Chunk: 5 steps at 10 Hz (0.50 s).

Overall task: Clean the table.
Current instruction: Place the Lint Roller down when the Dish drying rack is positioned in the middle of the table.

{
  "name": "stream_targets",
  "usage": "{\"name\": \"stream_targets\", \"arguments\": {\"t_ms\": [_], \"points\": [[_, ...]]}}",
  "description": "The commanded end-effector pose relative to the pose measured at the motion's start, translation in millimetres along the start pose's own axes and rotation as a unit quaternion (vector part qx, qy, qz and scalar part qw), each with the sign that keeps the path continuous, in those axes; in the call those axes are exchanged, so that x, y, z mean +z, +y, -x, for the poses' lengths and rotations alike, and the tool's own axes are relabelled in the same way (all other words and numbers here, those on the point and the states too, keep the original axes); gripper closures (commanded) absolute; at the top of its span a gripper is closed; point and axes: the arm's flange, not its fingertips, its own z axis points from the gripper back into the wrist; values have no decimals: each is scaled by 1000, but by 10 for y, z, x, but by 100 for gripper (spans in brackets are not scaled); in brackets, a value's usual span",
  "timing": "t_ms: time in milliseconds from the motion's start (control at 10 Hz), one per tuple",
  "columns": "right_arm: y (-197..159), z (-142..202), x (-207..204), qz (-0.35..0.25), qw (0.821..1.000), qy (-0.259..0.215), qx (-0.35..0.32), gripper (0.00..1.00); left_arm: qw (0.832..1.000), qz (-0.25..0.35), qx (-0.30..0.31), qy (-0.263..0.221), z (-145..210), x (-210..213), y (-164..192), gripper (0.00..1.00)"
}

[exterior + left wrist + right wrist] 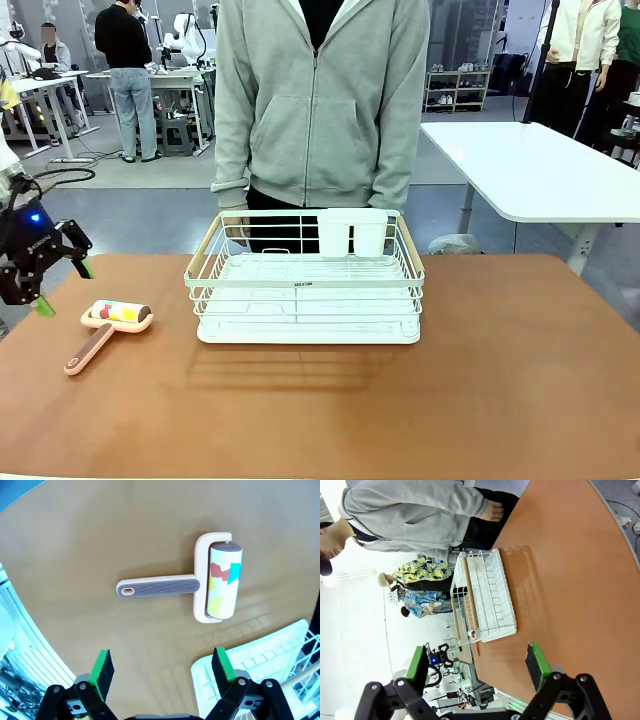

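Note:
The reddish-brown table (420, 400) holds a lint roller (112, 322) with a peach frame, a ribbed brown handle and coloured scraps stuck to its white roll, lying flat at the left. My left gripper (65, 287) hangs open just left of it, above the table's left edge. In the left wrist view the lint roller (200, 585) lies on the table (100, 535) ahead of the open left gripper (161, 666), with nothing between the fingers. My right gripper (475, 661) is open and empty, high over the table (560, 580).
A white wire dish rack (305, 280) with wooden side handles and a white tray stands mid-table; its corner (250, 665) sits close to my left gripper. A person in a grey hoodie (320, 100) stands at the far edge behind the rack (485, 595). A white table (540, 170) stands back right.

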Motion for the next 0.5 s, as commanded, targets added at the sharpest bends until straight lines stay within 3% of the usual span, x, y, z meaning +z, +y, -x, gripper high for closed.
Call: {"name": "stream_targets", "arguments": {"t_ms": [0, 400], "points": [[28, 2, 11, -1, 1000, -1, 0, 0, 1000, 7, -11, -1, -4, -53, -36, 0], [28, 2, 11, -1, 1000, -1, 0, 0, 1000, 7, -11, -1, -4, -53, -36, 0]]}}
